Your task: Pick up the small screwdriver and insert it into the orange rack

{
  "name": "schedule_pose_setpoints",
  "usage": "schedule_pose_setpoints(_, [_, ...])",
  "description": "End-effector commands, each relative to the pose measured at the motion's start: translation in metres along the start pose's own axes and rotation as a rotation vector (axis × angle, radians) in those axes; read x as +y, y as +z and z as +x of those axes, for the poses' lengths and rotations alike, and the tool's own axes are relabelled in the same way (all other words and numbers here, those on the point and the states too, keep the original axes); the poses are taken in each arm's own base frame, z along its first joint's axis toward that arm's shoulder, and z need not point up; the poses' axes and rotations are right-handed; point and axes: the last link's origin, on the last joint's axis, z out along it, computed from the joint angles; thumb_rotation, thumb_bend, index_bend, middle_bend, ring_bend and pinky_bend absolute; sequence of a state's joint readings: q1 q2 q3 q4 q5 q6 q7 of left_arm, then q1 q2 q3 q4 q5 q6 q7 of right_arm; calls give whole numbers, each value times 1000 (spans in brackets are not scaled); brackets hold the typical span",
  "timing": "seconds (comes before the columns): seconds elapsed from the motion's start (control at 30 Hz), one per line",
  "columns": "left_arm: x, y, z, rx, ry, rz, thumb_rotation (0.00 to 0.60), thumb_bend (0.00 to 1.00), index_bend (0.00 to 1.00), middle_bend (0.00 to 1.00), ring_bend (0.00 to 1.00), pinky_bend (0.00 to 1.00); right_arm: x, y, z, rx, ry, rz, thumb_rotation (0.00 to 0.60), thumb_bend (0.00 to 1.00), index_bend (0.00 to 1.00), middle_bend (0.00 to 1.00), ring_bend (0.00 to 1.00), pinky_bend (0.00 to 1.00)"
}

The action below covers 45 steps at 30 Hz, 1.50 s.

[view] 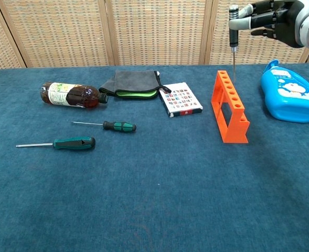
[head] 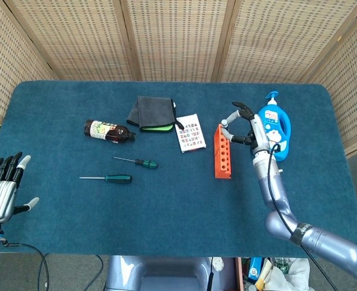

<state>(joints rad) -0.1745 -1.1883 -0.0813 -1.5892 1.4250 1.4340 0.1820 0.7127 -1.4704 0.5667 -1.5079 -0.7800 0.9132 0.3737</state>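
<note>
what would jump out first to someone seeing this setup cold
The right hand raised at the far right, holding a small screwdriver point-down above the orange rack. Next, the bright blue bottle lying just right of the rack, and two green-handled screwdrivers on the blue cloth at the left.

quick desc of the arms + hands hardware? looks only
Right arm: glossy silver-blue tube links, a dark band near the lower joint, a black cable along it. Right hand: silver-grey shell, black fingers, some pale tips. Left hand: ribbed silver back, black fingers, white tips; black cable below.
</note>
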Motion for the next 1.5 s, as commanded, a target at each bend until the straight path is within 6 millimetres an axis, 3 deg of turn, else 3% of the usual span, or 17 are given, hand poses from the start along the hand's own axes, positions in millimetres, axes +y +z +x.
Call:
schedule_pose_setpoints(0.03, [0,0,0,0,0,0,600,0,0,0,0,0,0,0,-1,-2,-1,-1,600,296,614,131,0,22])
schedule_pose_setpoints(1.1, [1,0,-2,-5,5,-2,600,0,0,0,0,0,24,1,-3,-13,8,-51,600,296,614,131,0,22])
schedule_pose_setpoints(1.5, [3,0,-3,-9,13,-9,600,0,0,0,0,0,47,-6,0,-16,25,-103,600,296,614,131,0,22])
